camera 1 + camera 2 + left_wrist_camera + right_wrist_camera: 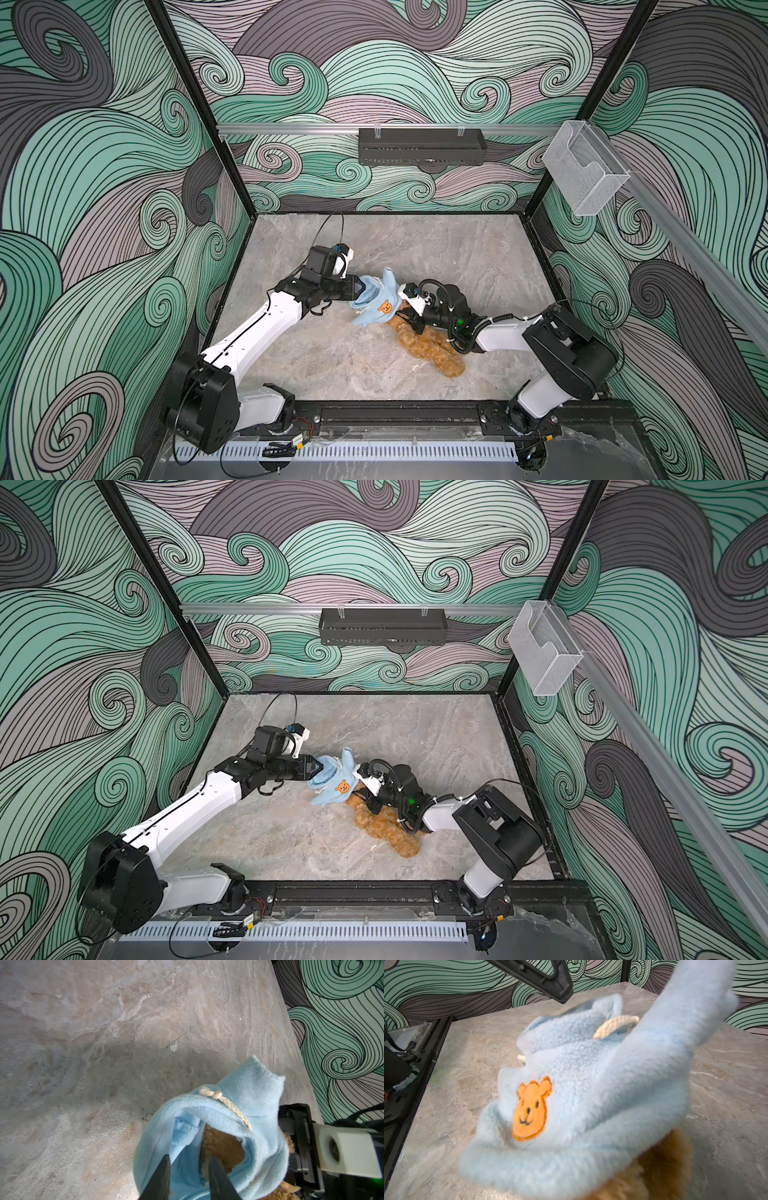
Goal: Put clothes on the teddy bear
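The left gripper (360,289) sits at the head end of the teddy bear (432,351). In the left wrist view its fingers (164,1169) are both over the neck opening of the light blue shirt (376,297), one of them in front of brown fur. Whether they actually pinch the fleece I can't tell.

The shirt covers the bear's head and shoulders with one sleeve (388,275) sticking up. The bear lies mid-table with its legs bare.

The right gripper (410,321) is tucked against the bear's middle at the shirt's hem. Its fingers are hidden, so I can't tell its grip either.

To my eye the shirt is being worked over the head. Next the head must come through the neck opening and the arms must find the sleeves, while the body is held steady.

The table (457,257) is bare all round the bear, and its walls and front rail are well apart from it.
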Controlling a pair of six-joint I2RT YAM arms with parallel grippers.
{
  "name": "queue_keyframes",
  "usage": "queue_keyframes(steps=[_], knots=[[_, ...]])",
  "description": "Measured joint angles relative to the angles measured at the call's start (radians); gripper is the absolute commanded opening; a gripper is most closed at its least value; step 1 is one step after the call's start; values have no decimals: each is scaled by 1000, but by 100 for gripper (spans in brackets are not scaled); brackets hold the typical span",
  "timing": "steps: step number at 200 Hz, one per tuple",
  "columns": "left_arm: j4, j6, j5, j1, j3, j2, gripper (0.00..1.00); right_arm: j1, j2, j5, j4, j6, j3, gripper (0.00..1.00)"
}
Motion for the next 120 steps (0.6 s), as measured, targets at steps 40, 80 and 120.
queue_keyframes(steps=[40,80,120], knots=[[-24,48,132,0,39,90,23,-8,-4,-23,-34,-31,9,19],[-23,67,181,0,37,110,26,-12,-12,-32,-48,-44,9,19],[9,84,227,0,26,173,36,-14,-16,-43,-50,-45,10,19]])
